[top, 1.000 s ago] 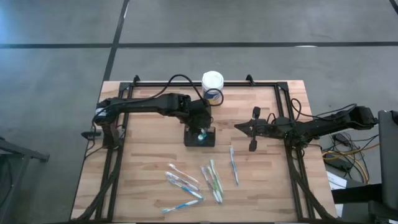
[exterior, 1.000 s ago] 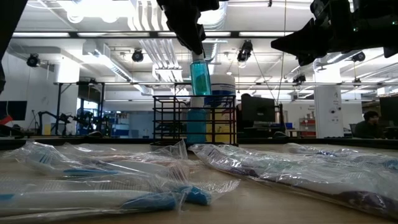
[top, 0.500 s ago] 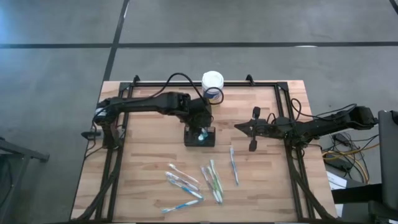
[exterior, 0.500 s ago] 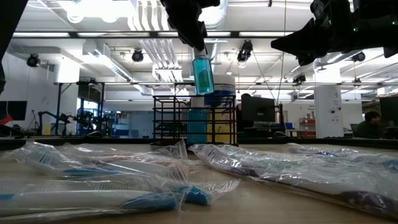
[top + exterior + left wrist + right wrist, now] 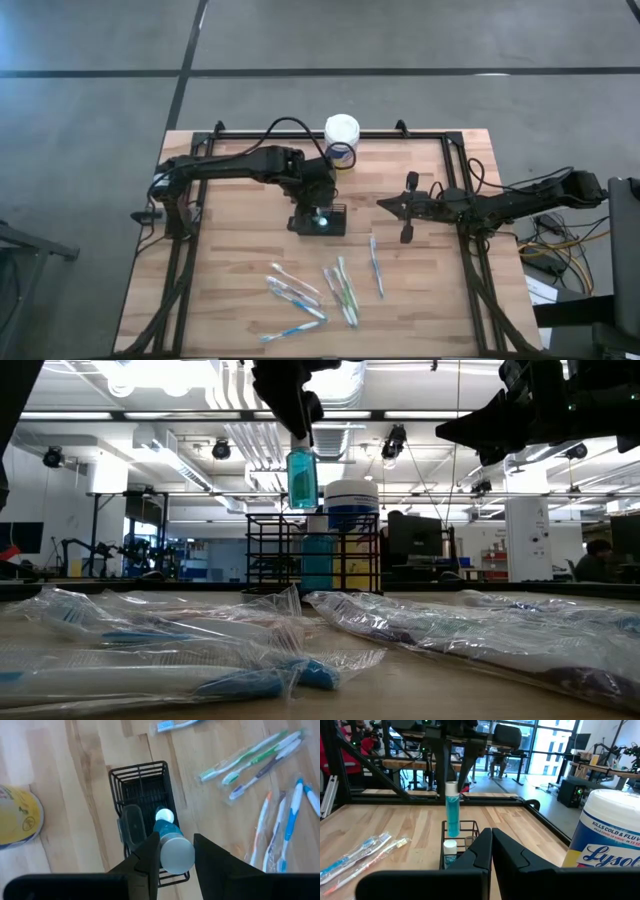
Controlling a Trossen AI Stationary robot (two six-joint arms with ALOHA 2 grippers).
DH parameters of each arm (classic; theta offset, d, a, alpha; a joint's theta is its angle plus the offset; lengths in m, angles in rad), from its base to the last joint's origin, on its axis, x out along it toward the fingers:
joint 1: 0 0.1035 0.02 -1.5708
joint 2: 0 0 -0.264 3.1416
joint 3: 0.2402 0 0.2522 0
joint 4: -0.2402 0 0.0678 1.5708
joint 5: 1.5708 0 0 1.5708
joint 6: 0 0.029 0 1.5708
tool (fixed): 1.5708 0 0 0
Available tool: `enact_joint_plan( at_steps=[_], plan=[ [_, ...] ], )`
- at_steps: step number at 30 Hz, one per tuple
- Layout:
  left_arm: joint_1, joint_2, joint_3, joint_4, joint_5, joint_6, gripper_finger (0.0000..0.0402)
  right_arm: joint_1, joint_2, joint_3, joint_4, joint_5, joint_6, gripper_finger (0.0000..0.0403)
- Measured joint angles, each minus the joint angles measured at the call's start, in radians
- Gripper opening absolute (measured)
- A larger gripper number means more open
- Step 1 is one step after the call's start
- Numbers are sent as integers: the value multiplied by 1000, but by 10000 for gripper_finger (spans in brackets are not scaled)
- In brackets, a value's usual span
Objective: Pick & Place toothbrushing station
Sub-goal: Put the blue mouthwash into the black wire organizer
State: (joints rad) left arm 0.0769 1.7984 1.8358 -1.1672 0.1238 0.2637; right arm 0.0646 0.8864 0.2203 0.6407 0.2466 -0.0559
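The high view looks straight down from well above, taking in the whole worktop [image 5: 240, 240] and the floor around it. The low view sits at worktop height, very near the bagged toothbrushes [image 5: 180, 650], facing level into the room. The left wrist view looks down from close above the black wire caddy [image 5: 142, 815]. The right wrist view faces level across the worktop toward the same caddy, with the canister [image 5: 610, 845] close by. All four share the caddy, though its base is probably hidden in the low view.
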Motion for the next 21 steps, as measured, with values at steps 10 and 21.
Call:
enact_joint_plan(
  at_steps=[10,21],
  plan=[
    [-2,-1,-8,32,19,28,96,0,0,0,0,0,0,8],
    [0,-2,-9,63,9,4,96,0,0,0,0,0,0,8]
  ],
)
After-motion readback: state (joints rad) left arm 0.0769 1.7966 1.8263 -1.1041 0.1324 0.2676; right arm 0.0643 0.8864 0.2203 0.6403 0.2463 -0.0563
